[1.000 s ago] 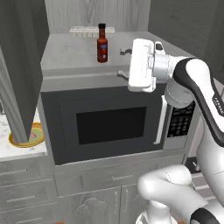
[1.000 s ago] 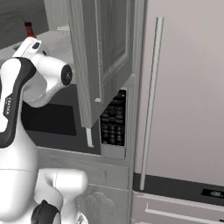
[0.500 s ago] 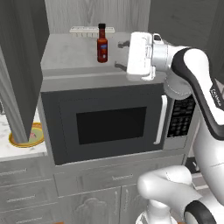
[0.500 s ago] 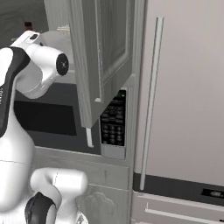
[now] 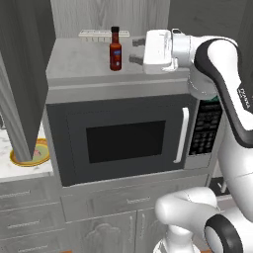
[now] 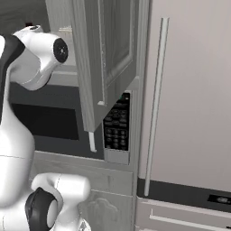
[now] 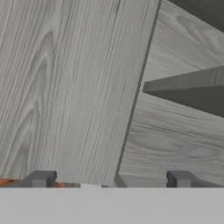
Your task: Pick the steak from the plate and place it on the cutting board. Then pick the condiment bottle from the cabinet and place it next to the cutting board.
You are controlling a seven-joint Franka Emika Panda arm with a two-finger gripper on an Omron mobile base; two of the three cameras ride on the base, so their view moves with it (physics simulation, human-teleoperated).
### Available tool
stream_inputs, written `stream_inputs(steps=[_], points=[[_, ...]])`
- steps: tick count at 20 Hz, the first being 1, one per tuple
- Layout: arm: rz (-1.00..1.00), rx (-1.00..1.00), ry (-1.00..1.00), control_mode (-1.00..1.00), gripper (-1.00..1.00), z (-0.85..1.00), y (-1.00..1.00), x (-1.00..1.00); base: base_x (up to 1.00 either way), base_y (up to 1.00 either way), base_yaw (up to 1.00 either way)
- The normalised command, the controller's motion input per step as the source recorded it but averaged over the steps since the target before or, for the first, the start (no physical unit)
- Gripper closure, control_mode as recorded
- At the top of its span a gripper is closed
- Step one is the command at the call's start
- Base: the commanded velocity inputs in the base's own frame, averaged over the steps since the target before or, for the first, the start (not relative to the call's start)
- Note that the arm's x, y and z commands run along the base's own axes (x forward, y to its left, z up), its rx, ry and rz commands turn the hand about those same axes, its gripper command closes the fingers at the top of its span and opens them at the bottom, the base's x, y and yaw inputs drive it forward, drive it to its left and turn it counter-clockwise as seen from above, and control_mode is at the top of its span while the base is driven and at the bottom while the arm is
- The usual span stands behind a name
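Observation:
The condiment bottle (image 5: 115,49), red-brown with a black cap, stands upright on the light grey shelf of the cabinet (image 5: 79,62) above the microwave. My gripper (image 5: 135,52) is level with the bottle, just to its right and apart from it. It is open, its two dark fingers spread one above the other with nothing between them. In the hand view the gripper (image 7: 110,179) faces the cabinet's wood-grain inner walls (image 7: 65,87), and a red-orange sliver (image 7: 8,182) shows by the left fingertip. The plate (image 5: 22,159) lies low at the left, partly behind the cabinet's left door. Steak and cutting board are out of view.
A dark microwave (image 5: 128,141) sits right under the shelf, with grey drawers (image 5: 29,217) below. The cabinet's right door (image 6: 108,58) hangs open beside my arm. A tall pale fridge (image 6: 189,99) stands to the right. A small white rack (image 5: 99,34) sits behind the bottle.
My hand has risen from the microwave's top edge to shelf height and moved a little left, closer to the bottle. The jaws stayed open.

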Motion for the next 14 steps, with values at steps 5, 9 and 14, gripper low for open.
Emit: stream_inputs(steps=[5, 9, 14], points=[[0.00, 0.04, 0.18, -1.00, -1.00, 0.00, 0.00, 0.00, 0.00, 0.00, 0.00], [0.00, 0.10, 0.09, -1.00, -1.00, -0.04, -0.01, 0.00, 0.00, 0.00, 0.00], [0.00, 0.13, 0.02, -1.00, -1.00, -0.07, -0.01, 0.00, 0.00, 0.00, 0.00]])
